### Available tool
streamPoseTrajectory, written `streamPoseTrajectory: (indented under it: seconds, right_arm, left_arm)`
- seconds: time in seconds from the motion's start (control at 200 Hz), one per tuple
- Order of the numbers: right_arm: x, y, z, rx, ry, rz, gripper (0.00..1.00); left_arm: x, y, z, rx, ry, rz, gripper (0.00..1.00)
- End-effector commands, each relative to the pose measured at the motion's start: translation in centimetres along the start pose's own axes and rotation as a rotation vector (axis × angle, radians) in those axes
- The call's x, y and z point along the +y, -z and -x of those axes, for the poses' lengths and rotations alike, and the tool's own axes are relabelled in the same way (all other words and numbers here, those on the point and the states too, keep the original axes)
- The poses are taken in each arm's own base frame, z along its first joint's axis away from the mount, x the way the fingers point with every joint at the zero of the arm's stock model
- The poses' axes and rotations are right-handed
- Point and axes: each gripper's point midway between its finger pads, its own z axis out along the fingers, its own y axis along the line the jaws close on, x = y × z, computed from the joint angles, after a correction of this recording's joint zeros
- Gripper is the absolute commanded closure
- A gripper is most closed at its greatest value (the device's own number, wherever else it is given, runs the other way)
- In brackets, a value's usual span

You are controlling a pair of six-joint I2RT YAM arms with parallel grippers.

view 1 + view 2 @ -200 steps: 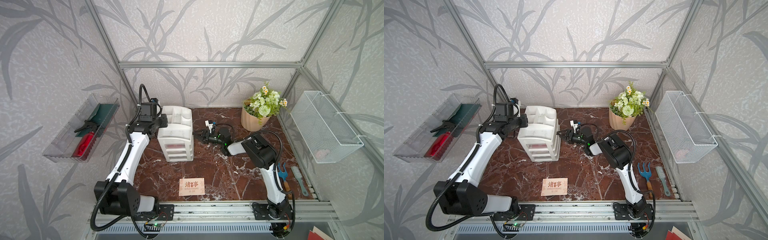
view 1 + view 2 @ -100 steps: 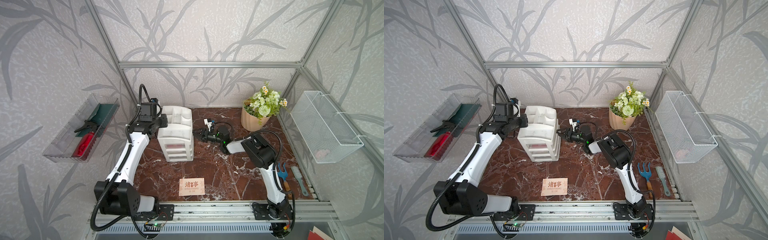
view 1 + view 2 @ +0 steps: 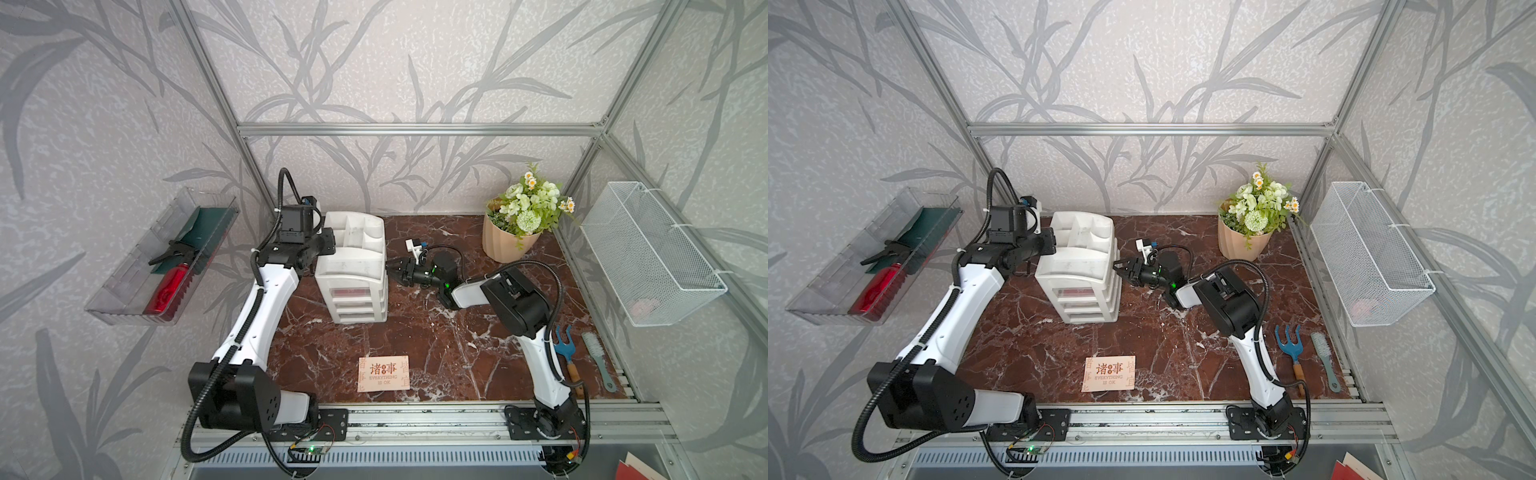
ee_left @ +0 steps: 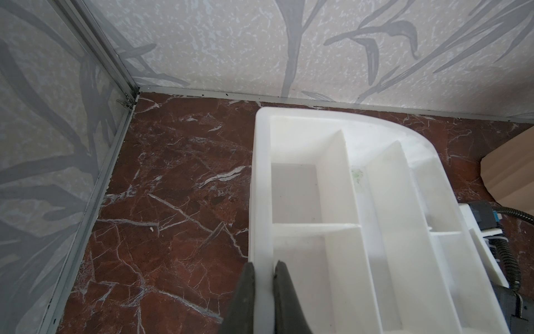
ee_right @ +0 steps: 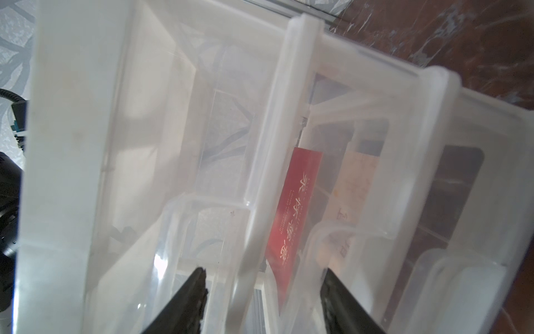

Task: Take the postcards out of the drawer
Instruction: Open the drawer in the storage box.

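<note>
Left gripper [image 4: 263, 270]: jaws pinched together on the thin back rim of the white plastic drawer unit [image 3: 353, 270], with the tray wall between the pads. Right gripper [image 5: 263, 274]: jaws apart, nothing in them, nose right at the unit's clear drawer fronts, which face right. Touching or not, can't tell.

Through those cloudy fronts I see a red card with white characters [image 5: 294, 208] inside. In both top views its red shows through the topmost opening in the unit's side wall. A pale peach card inside [image 5: 357, 185] sits one level down, as far as I can tell. A printed peach card with red and dark characters [image 3: 383, 373] lies flat on the brown marble tabletop [image 3: 449, 353], well nearer me than the unit, so it's out.

Step in hand, my read: get the red card's drawer open. My right gripper is already at the unit's front and should take that drawer's lip squarely and pull straight out. The left clamp braces, since the light unit could slide or tip. Flat cards are hard to pinch, so go for an edge.

Counts:
- Cards: three (one red, two peach), with two in and one out.
- Drawer unit: one.
- Clear drawer fronts: three, best count.
- Grippers: two.
</note>
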Motion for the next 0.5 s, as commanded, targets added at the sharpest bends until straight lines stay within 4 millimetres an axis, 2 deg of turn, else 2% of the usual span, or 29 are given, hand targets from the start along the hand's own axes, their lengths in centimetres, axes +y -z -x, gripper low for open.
streamPoseTrajectory:
  seconds: [0.0,0.495]
  right_arm:
    - [0.80,-0.91,-0.67,0.028,0.025,0.046,0.39]
    - [1.30,-1.09,-1.10,0.031,-0.017,0.085,0.44]
  left_arm:
    - [-1.50,-1.06,-3.56,0.126,-0.005,-0.071,0.95]
    - [-1.60,-1.47,-3.87,0.141,-0.006,-0.074,0.99]
